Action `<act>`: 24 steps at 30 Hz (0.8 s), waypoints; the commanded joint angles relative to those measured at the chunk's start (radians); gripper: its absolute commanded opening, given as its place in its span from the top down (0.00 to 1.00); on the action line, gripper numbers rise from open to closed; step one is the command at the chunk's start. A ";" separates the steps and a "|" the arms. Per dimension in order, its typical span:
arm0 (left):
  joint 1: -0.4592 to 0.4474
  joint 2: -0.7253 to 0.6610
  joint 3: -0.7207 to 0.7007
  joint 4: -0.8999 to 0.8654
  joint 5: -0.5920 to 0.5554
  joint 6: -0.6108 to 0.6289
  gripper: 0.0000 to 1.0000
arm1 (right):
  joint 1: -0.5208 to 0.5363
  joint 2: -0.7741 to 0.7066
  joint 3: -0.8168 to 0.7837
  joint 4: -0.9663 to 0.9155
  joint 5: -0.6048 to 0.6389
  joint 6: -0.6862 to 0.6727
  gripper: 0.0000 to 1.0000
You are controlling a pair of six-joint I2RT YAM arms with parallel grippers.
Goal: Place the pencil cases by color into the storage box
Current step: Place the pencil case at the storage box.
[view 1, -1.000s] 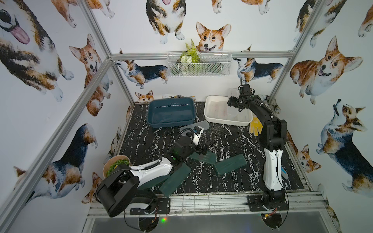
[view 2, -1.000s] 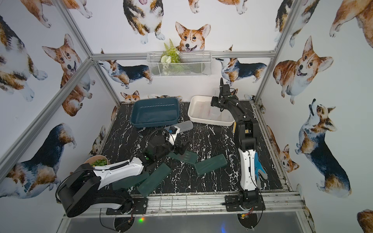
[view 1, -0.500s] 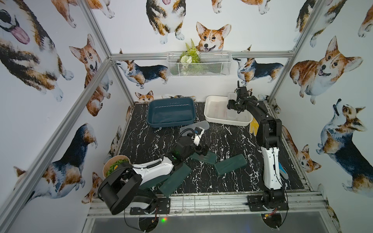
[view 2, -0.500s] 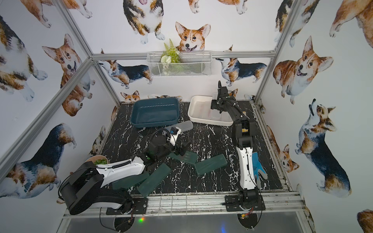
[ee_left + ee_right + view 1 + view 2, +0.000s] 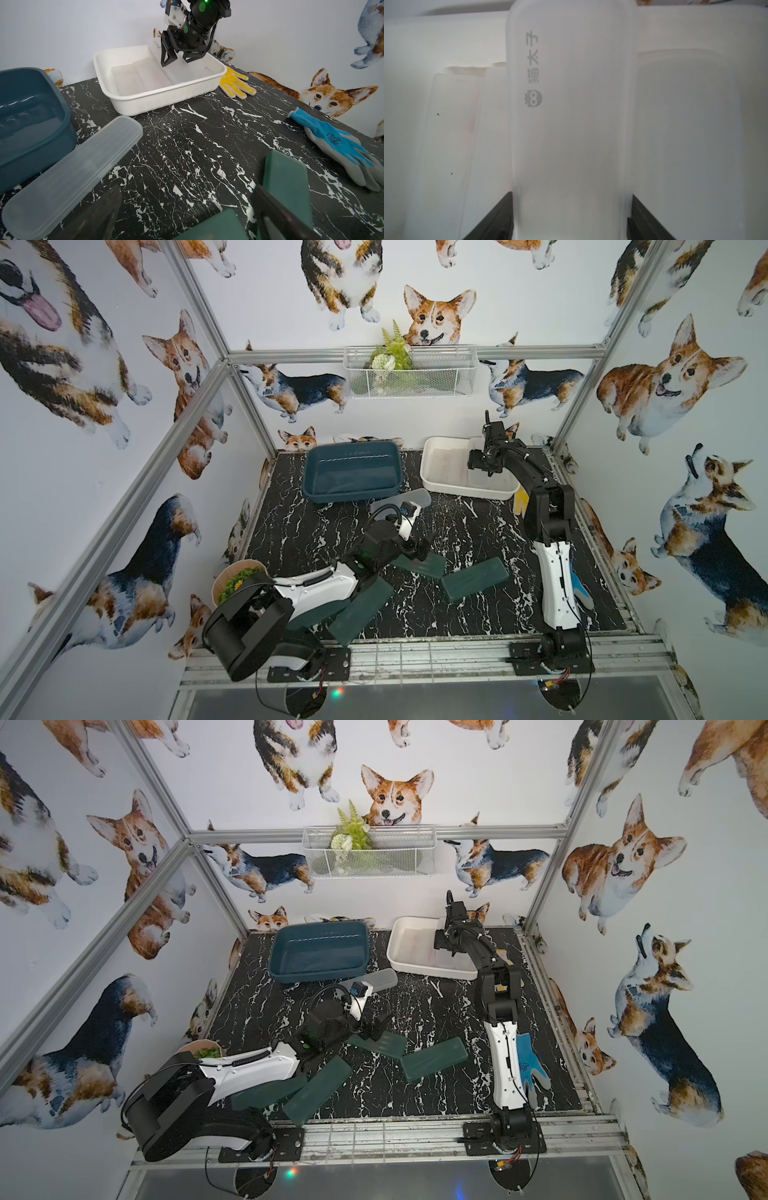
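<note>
Pinching frosted case (image 5: 571, 124) across its narrow width with right pincer (image 5: 176, 61); seems light, stiff, slick. Holding left pincer (image 5: 415, 549) spread at green case (image 5: 430, 566).

Four dark green pencil cases (image 5: 473, 578), at least four frosted white cases (image 5: 72, 170), two bins (image 5: 162, 99), two gloves (image 5: 236, 85)

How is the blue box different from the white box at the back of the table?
The blue box is dark teal; the white box is pale. The blue box looks empty, but the white box has frosted cases lying in it. The right claw holds one more frosted case over the white box; nothing hangs over the blue box. Both are open tubs with rounded corners.
</note>
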 commanded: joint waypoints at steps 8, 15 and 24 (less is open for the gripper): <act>0.003 0.006 0.015 0.008 -0.038 -0.018 0.00 | 0.004 0.022 0.037 -0.051 0.024 -0.019 0.22; 0.003 0.000 0.037 -0.038 -0.094 -0.053 0.00 | 0.009 0.017 0.076 -0.073 0.035 -0.039 0.09; 0.003 -0.029 0.137 -0.199 -0.160 -0.011 0.00 | 0.010 -0.103 0.030 -0.025 0.027 -0.043 0.00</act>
